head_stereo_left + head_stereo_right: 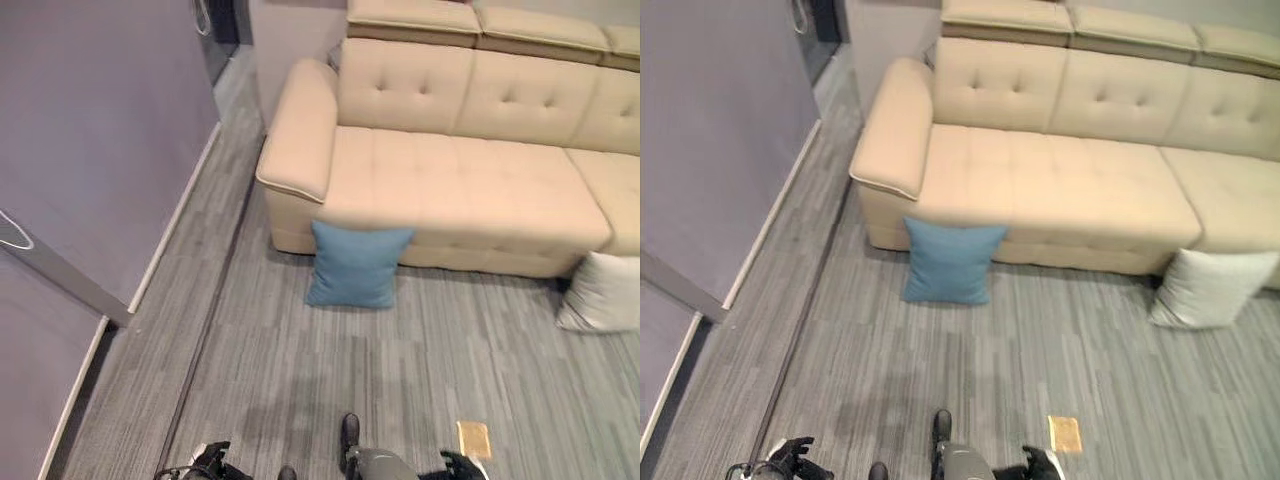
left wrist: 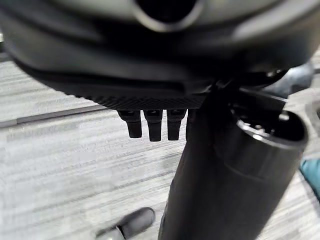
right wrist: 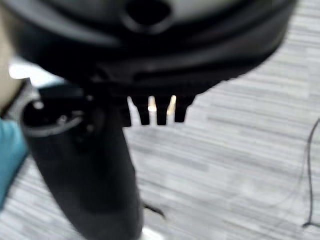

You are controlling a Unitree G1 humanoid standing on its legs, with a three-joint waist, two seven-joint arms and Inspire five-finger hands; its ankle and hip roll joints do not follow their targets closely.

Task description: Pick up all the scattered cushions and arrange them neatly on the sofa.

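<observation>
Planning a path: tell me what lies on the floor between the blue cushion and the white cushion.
Bare grey floor between the blue cushion and white cushion, along the sofa front, in both eye views.

A beige sofa [image 1: 470, 170] stands well ahead of me on the grey striped floor [image 1: 300, 380], its seat bare. A blue cushion [image 1: 355, 265] leans upright against the sofa's front, just past the armrest, far ahead of my left hand [image 1: 212, 462] and a little to its right. A white cushion [image 1: 603, 292] sits on the floor at the sofa's base, far ahead of my right hand [image 1: 462, 466]. A small tan card [image 1: 474, 438] lies flat just ahead of my right hand. A grey wall [image 1: 90, 150] runs along my left.
</observation>
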